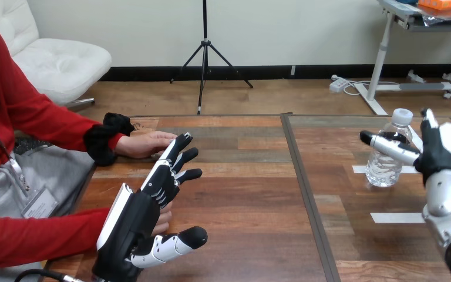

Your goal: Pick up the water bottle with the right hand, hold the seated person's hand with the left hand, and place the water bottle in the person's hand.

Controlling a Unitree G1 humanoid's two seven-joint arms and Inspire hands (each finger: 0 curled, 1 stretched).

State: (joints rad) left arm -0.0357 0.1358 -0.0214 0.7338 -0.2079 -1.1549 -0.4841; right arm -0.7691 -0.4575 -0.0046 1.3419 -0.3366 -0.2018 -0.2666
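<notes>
A clear water bottle [386, 167] with a white cap stands upright on the right half of the table. My right hand [440, 154] is just right of it, open. Its thumb reaches left across the bottle's upper part and its fingers point up beside the cap. I cannot tell whether it touches the bottle. My left hand [144, 205] is at the lower left, open with fingers straight and thumb out to the right. It covers most of the person's near hand [165, 221], which lies on the table behind it. The person's far hand [145, 144] rests flat on the table.
Two white tape strips [396, 217] lie on the table, one behind the bottle's base and showing on both sides, the other nearer me. A dark seam [303, 194] splits the tabletop into left and right halves. The person sits at the left edge, red sleeves on the table.
</notes>
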